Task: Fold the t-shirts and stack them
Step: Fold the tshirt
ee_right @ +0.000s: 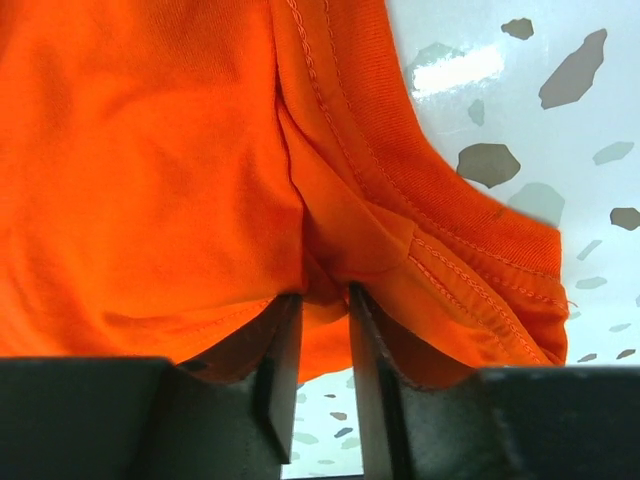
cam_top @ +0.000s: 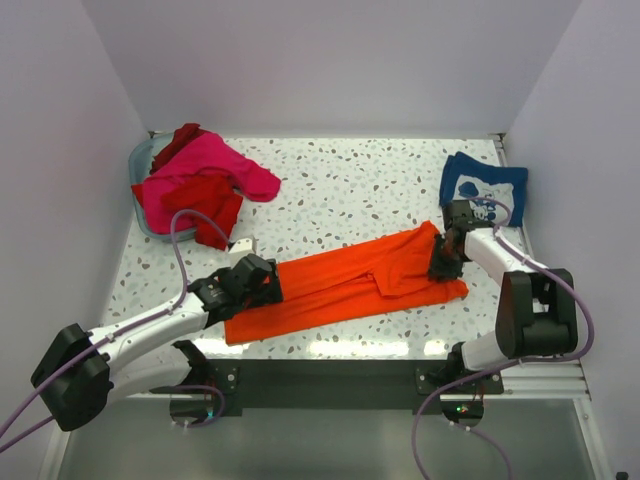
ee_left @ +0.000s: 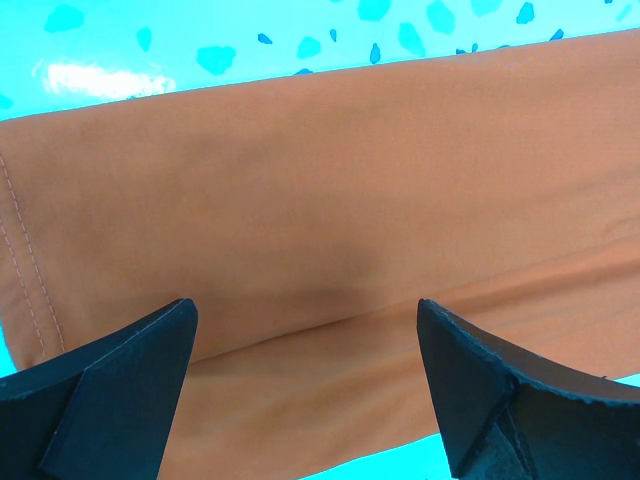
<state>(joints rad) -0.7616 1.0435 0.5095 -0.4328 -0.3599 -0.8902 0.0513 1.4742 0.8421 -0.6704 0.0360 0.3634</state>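
The orange t-shirt lies on the speckled table as a long narrow band, running from about 7 o'clock near the front edge up toward 3 o'clock. The left gripper sits over the band's 8 o'clock end. In the left wrist view its two dark fingers stand wide apart with flat cloth showing between them, and whether the tips touch the fabric cannot be told. The right gripper is at the 3 o'clock end, its jaws closing on a bunched seam of the orange t-shirt. In the right wrist view the cloth rises in folds from between the fingers. At 10 o'clock a blue-grey tub holds a heap: the hot pink t-shirt spilling over its rim, a red t-shirt on top toward 6 o'clock, and darker red cloth at the back. The navy t-shirt with white print lies folded at 2 o'clock, just beyond the right gripper.
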